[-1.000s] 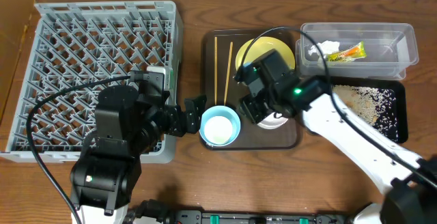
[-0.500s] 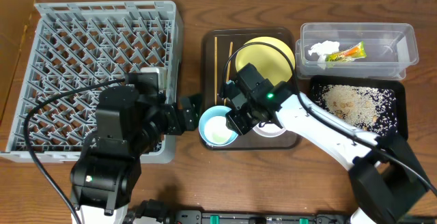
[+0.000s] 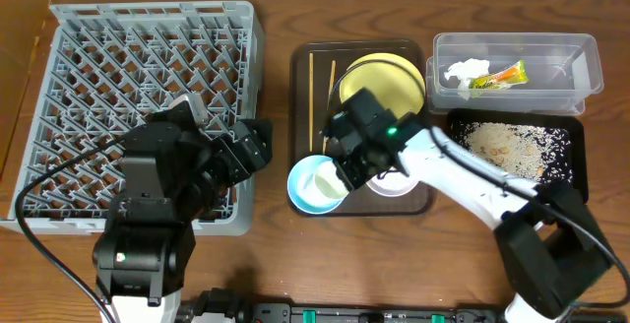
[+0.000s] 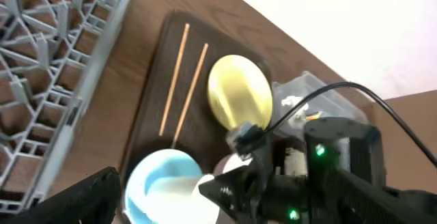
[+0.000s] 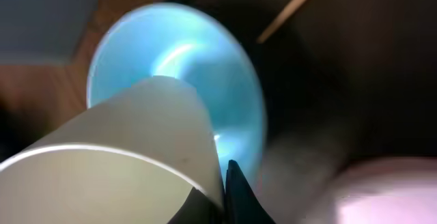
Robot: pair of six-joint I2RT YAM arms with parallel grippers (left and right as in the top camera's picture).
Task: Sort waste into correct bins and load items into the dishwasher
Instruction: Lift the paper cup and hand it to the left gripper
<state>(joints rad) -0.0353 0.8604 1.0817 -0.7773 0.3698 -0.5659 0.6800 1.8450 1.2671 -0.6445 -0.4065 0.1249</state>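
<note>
My right gripper (image 3: pixel 345 170) is shut on the rim of a white cup (image 3: pixel 330 178) and holds it tilted over the light-blue bowl (image 3: pixel 303 190). In the right wrist view the cup (image 5: pixel 123 162) fills the lower left above the bowl (image 5: pixel 198 53). A small white bowl (image 3: pixel 394 185) sits just right of it, partly under the arm. The yellow plate (image 3: pixel 389 72) and the chopsticks (image 3: pixel 320 87) lie on the brown serving tray (image 3: pixel 305 67). My left gripper (image 3: pixel 254 146) is open and empty over the right edge of the grey dish rack (image 3: pixel 118 57).
The clear tub (image 3: pixel 561 77) at the back right holds the white tissue (image 3: pixel 465 69) and the snack wrapper (image 3: pixel 500 75). The black tray (image 3: pixel 576 170) in front of it holds rice-like scraps (image 3: pixel 507 146). A dark strip with green parts lies along the front edge.
My right gripper has moved left from the small white bowl to over the blue bowl. My left gripper has pulled back from the blue bowl toward the rack's edge.
</note>
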